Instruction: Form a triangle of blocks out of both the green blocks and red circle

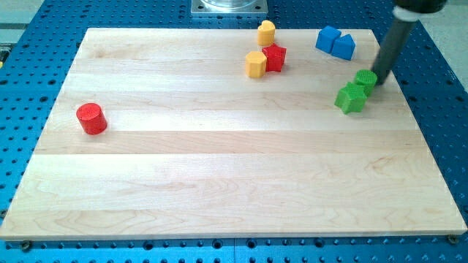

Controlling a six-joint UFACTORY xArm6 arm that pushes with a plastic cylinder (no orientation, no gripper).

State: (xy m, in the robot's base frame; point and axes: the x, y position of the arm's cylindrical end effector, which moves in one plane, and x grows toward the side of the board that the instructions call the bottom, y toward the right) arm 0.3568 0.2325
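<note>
- Camera view shows us a pale wooden board (219, 183) lying on a blue perforated table (44, 29); a grey metal base (228, 7) sits just past the board's top edge.
- Our dark rod (391, 45) slants down from the view's top right corner. We carry no jaws, so no open or closed state applies; the rod simply ends in my tip (380, 80).
- My tip rests at the right side of the green blocks, touching or just beside the upper one; we cannot tell which.
- Those two greens sit together near the board's right edge: a larger green block (350, 98), star-like in shape, and a smaller green block (365, 78) touching it at its upper right.
- Well apart from them, the red circle (92, 118) stands alone near the board's left edge.
- Near the top right, two blue blocks (336, 42) lie side by side, touching.
- Near the top centre, a red block (274, 58) touches a yellow block (256, 64) on its left.
- Another yellow block (266, 33) stands just above that pair.
</note>
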